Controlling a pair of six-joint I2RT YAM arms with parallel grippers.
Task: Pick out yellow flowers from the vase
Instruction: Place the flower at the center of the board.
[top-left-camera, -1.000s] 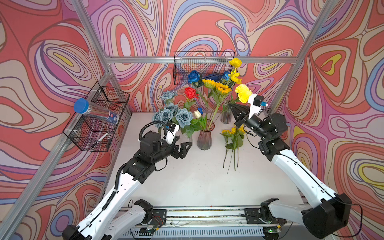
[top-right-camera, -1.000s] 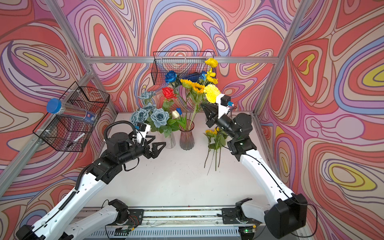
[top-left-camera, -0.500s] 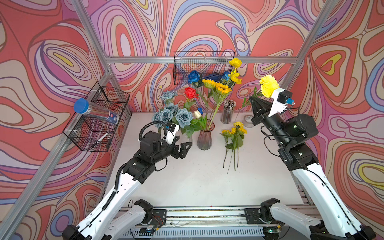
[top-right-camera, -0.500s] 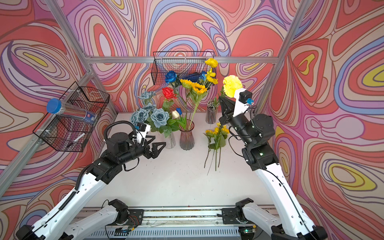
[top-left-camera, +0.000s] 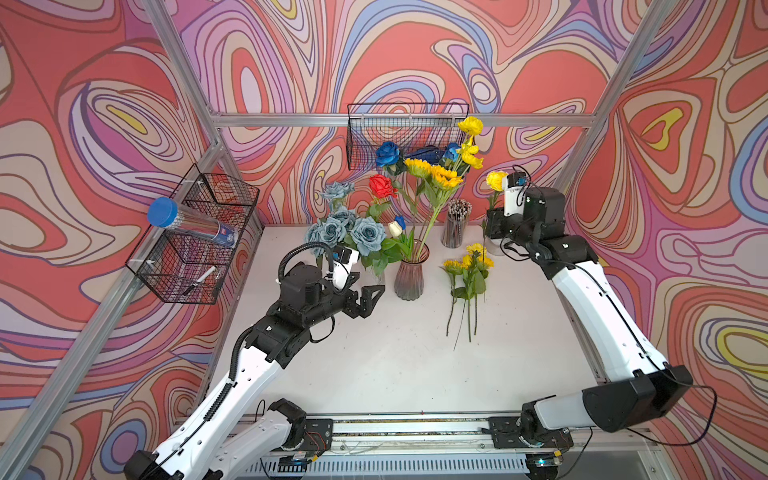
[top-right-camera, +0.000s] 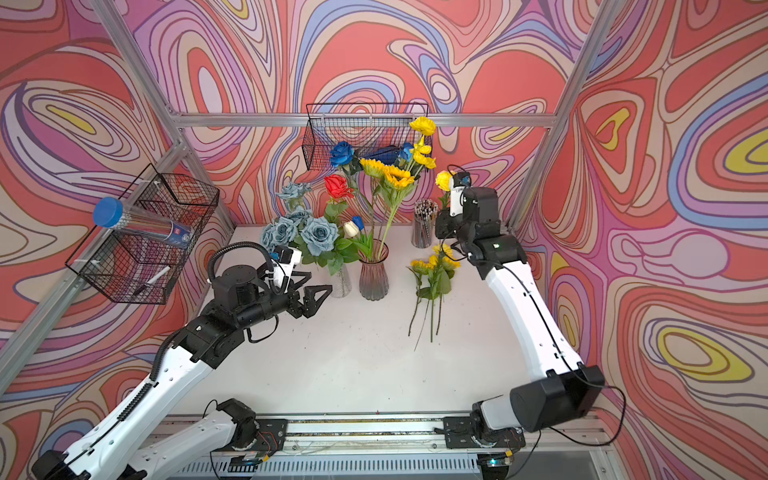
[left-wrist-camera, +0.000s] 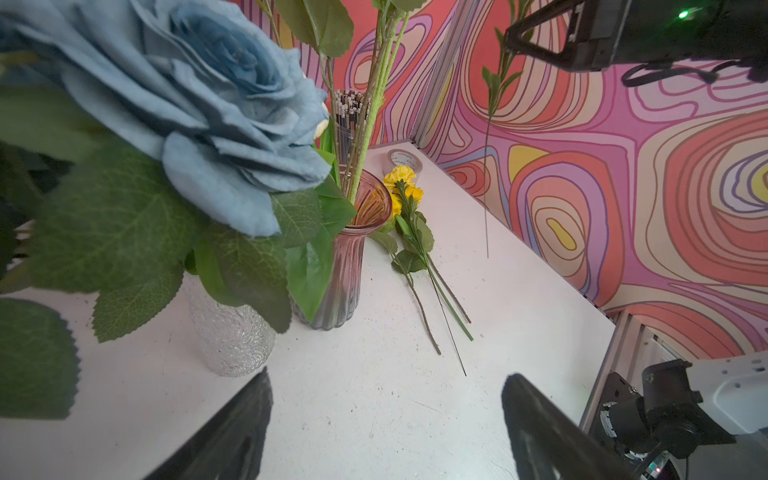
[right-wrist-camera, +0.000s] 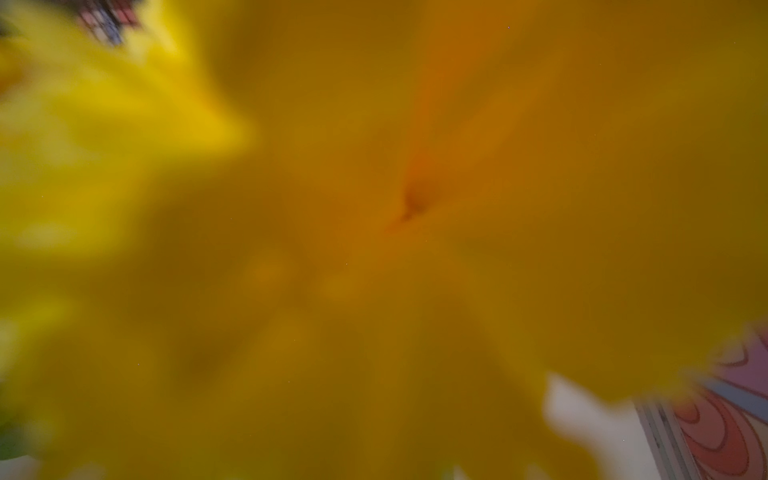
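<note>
At back, pencil cup (top-left-camera: 456, 224) w/ tape roll (left-wrist-camera: 403, 154) nearby; blue-capped tube (top-left-camera: 191, 224) in wire basket (top-left-camera: 174, 286).

R wrist cam: yellow bloom (right-wrist-camera: 374, 249) blurred, blocks nearly whole view.

Two vases (top-left-camera: 409, 276), two wire baskets (top-left-camera: 195, 249), one cup of pencils (top-left-camera: 456, 224), two arms (top-left-camera: 249, 374).

Ahead of the left gripper (left-wrist-camera: 388, 376) the bench (left-wrist-camera: 519, 291) is bare up to a clear vase (left-wrist-camera: 230, 336) and pink vase (left-wrist-camera: 336, 282), rose leaves (left-wrist-camera: 124, 232) overhanging. Beside the right gripper (top-left-camera: 491, 226): pencil cup (top-left-camera: 455, 228); below, yellow flowers (top-left-camera: 467, 274) lying.
</note>
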